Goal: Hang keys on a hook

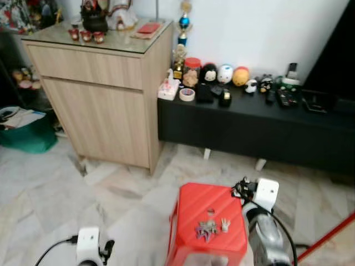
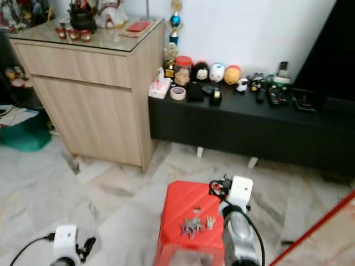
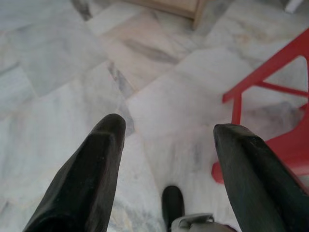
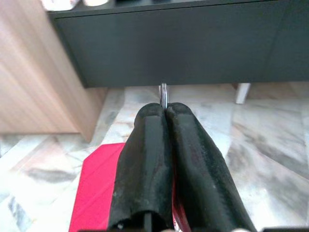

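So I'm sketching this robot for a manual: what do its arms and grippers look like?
The right arm is a rounded silver tube ending in a white boxy wrist block, with black cables bunched at it. The left arm shows the same white block, with a black cable trailing off. The left gripper has two long, matte black, tapered fingers with rounded tips; the right gripper has the same.

Bunch of keys (image 1: 209, 228) with small charms, lying flat on red stool (image 1: 195, 206)

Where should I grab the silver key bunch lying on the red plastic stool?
Come from straight above. The silver key bunch lies flat on the red plastic stool, so pinch across its bunched middle, likely the thickest part; the splayed key tips look flush with the seat.
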